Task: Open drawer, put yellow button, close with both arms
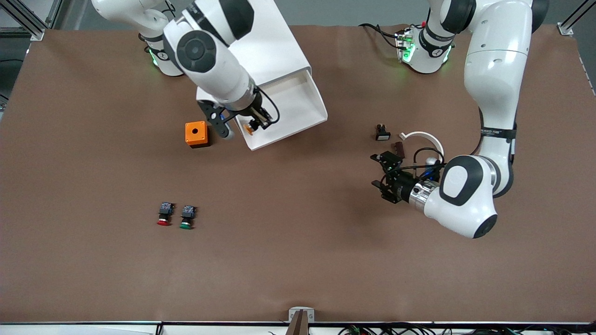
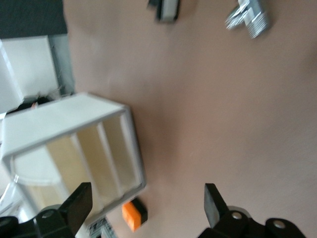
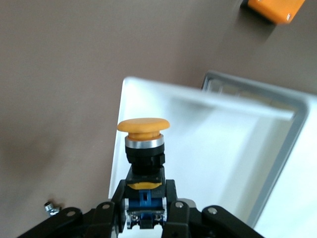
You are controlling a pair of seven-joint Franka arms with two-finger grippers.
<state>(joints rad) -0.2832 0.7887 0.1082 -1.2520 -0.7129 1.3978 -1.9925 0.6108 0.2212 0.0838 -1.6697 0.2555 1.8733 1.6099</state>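
Observation:
The white cabinet lies at the robots' side of the table with its uppermost drawer pulled open. My right gripper is shut on the yellow button and holds it over the drawer's front edge. In the right wrist view the button stands up from the closed gripper, its yellow cap over the drawer's white inside. My left gripper is open and empty, well above bare table toward the left arm's end. Its wrist view shows its gripper and the cabinet.
An orange box sits beside the drawer toward the right arm's end. A red-capped button and a green-capped button lie nearer the front camera. A small black-and-white part, a white ring and a brown piece lie by the left gripper.

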